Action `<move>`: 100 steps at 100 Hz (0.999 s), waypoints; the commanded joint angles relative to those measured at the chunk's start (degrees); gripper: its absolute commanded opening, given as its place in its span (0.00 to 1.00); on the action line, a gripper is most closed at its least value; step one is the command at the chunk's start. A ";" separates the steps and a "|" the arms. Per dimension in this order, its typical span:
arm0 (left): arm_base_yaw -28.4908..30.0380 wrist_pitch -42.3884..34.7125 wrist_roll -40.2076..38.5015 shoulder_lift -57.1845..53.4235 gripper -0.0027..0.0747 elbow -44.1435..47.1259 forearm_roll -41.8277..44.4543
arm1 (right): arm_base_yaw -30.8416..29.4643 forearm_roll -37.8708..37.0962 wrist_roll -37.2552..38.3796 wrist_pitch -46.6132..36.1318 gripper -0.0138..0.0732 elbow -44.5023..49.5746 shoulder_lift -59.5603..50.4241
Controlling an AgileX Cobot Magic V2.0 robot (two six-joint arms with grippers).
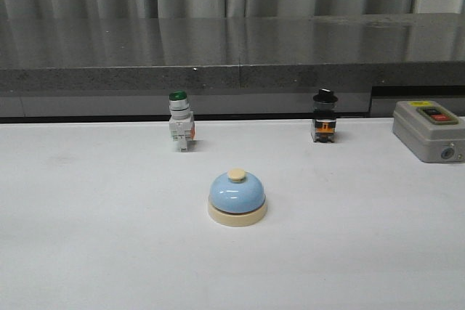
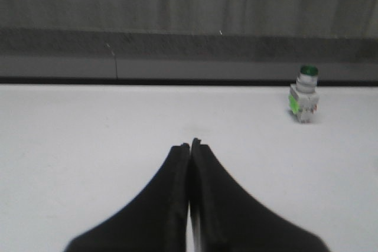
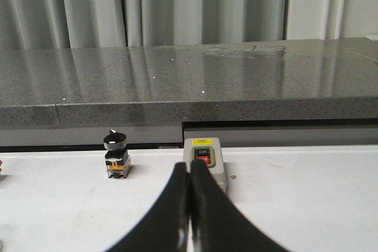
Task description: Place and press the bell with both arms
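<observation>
Oddly, neither black arm appears in the front view, and the bell lies outside both wrist views. On the white table (image 1: 87,237), the grey box with red and black buttons (image 1: 429,130) is cut off by the right edge. Centrally, nearer the camera than the other items, the pale-blue dome bell (image 1: 237,197) stands upright, its cream button pointing straight up. The left gripper (image 2: 190,149) and right gripper (image 3: 190,169) each have fingers pressed together, holding nothing.
</observation>
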 commanded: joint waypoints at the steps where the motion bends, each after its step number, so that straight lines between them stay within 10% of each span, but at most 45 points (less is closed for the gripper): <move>1: 1.92 -4.55 -0.52 -2.99 0.01 2.09 0.38 | -0.25 -0.73 -0.16 -4.60 0.09 -0.83 -1.05; 33: 6.76 8.23 0.04 -15.76 0.01 2.47 1.64 | -0.25 -0.73 -0.16 -4.60 0.09 -0.83 -1.05; 100: 6.87 7.37 0.04 -15.58 0.01 2.47 2.00 | -0.25 -0.73 -0.16 -4.60 0.09 -0.83 -1.05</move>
